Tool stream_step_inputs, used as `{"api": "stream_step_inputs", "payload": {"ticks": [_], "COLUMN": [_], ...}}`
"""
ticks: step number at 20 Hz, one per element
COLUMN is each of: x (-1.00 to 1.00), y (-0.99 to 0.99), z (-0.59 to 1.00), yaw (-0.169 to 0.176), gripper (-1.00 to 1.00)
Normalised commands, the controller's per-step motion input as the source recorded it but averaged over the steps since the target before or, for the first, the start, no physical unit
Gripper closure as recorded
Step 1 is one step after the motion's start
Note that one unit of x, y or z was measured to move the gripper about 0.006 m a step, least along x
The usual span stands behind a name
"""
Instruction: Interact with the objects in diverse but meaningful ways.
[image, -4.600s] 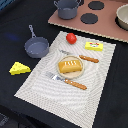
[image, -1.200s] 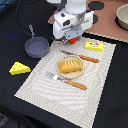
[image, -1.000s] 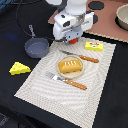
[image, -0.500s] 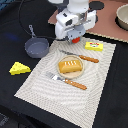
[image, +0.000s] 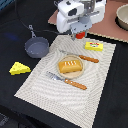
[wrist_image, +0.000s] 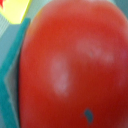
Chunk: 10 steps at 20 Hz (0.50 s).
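Note:
My gripper (image: 79, 34) is at the far edge of the striped placemat (image: 45, 87) and shut on the red tomato (image: 80, 36), which shows only as a small red patch under the white hand. In the wrist view the tomato (wrist_image: 75, 65) fills nearly the whole picture. The golden bread loaf (image: 70, 66) sits mid-mat. The yellow butter block (image: 94, 46) lies towards the exterior view's right of the gripper. The grey long-handled saucepan (image: 36, 47) is off the mat on the left. The yellow holed cheese wedge (image: 19, 68) lies nearer on the left.
A wooden-handled knife (image: 86, 58) lies just behind the bread and a wooden-handled fork (image: 69, 81) in front of it. A toy stove board (image: 112, 22) with a pot (image: 123, 16) stands at the back right. The black table (image: 20, 110) surrounds the mat.
The arm was out of view earlier with the tomato bare on the mat; it now covers the tomato. Over the last second the hand has moved.

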Motion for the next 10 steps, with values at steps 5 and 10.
{"api": "stream_step_inputs", "payload": {"ticks": [5,10], "x": [-0.03,-0.04], "y": [-0.97,-0.99], "z": [0.30,0.14], "yaw": [0.000,0.000], "gripper": [1.00,1.00]}}
